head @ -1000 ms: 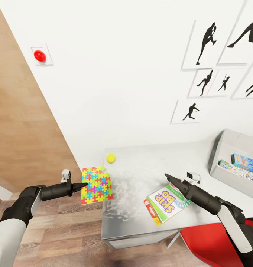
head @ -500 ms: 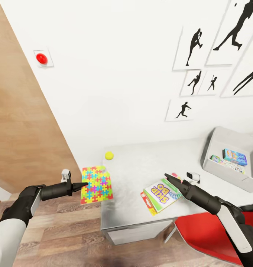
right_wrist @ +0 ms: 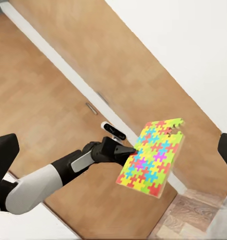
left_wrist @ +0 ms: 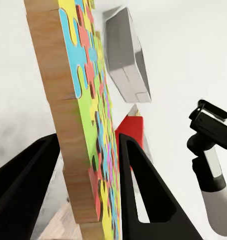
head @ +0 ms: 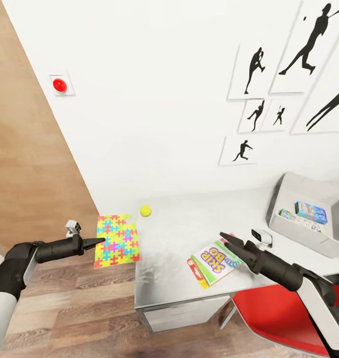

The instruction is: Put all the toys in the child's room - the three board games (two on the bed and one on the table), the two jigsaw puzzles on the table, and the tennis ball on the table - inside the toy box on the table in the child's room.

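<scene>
My left gripper (head: pixel 97 242) is shut on the edge of a jigsaw puzzle (head: pixel 117 240), a flat box of bright pieces held in the air just left of the table (head: pixel 189 221). In the left wrist view both black fingers (left_wrist: pixel 143 190) clamp that puzzle (left_wrist: pixel 88 115). The tennis ball (head: pixel 146 211) lies near the table's back left corner. My right gripper (head: pixel 227 240) stands open over a green-white board game (head: pixel 216 258), which lies on a red-edged flat box. At the right, the grey toy box (head: pixel 288 191) holds a blue board game (head: pixel 311 211) and a flat colourful box (head: pixel 292 217).
A red chair (head: pixel 279 318) stands under the table's front right. Wood-plank floor (head: pixel 79 308) lies below my left arm, with a wooden door panel (head: pixel 35 174) behind it. The white wall carries a red button (head: pixel 59 84) and black silhouette pictures (head: pixel 288 59).
The head view has swung a little, sliding the scene leftwards. My left gripper has carried the puzzle further left, off the table's edge. The right gripper stays over the green-white box.
</scene>
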Controlling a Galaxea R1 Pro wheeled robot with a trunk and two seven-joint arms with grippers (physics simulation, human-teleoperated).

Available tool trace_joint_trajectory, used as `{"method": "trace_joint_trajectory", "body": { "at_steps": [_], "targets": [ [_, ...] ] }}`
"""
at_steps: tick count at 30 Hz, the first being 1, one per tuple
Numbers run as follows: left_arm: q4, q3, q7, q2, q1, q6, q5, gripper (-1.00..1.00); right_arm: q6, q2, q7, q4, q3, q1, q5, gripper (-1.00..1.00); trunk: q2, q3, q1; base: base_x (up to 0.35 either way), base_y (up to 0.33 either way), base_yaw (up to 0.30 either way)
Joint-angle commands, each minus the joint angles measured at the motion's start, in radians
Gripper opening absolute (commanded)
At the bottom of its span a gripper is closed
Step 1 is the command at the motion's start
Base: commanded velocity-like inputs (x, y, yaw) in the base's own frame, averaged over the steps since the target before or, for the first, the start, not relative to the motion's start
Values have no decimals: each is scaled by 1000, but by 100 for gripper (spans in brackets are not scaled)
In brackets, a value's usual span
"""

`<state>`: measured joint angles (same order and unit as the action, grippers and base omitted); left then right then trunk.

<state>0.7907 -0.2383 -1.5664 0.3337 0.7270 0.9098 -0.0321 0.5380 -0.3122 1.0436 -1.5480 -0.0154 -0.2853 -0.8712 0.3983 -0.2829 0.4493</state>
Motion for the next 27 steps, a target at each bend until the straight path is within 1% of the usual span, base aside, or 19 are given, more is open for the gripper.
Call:
{"method": "trace_joint_trajectory", "body": {
  "at_steps": [1, 3, 7, 14, 27],
  "targets": [
    [3, 0, -4, 16, 0, 10, -1, -100, 7, -1, 1, -10, -2, 8, -6, 100, 2, 0, 1, 0, 0, -14],
    [6, 0, -4, 41, 0, 11, -2, -100, 7, -2, 5, -19, -11, 16, -6, 100, 2, 3, 1, 0, 0, -46],
    [9, 0, -4, 55, 0, 11, -3, -100, 6, -2, 18, -24, -27, 21, -6, 100, 2, 10, 1, 0, 0, -89],
    [10, 2, -4, 56, 0, 11, -4, -100, 4, -1, 25, -26, -33, 23, -6, 100, 2, 21, 1, 0, 0, -150],
    [10, 2, -4, 57, 0, 11, -3, -100, 1, -1, 30, -18, -34, 23, -5, 100, 2, 40, 1, 0, 0, -191]
  ]
}}
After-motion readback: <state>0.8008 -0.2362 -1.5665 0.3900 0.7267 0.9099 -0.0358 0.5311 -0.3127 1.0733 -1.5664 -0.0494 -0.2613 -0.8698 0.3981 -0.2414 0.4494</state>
